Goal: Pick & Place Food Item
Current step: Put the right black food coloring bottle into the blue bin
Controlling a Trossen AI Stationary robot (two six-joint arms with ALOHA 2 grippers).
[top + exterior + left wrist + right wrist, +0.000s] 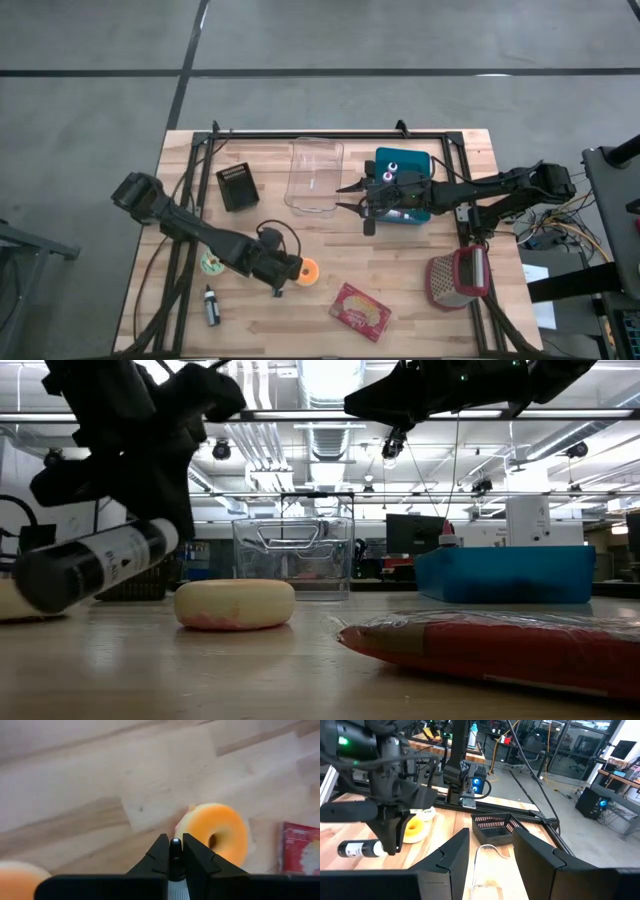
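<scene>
The left gripper hangs closed over the wooden table, just beside an orange donut; a red packet lies nearby.

Left gripper shut, low near table; right gripper open, raised mid-table.

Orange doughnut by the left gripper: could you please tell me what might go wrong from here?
The left gripper has its jaws shut beside the orange doughnut, not around it; lowering now would likely shove it rather than grip it. A shove could slide it toward the red packet.
</scene>
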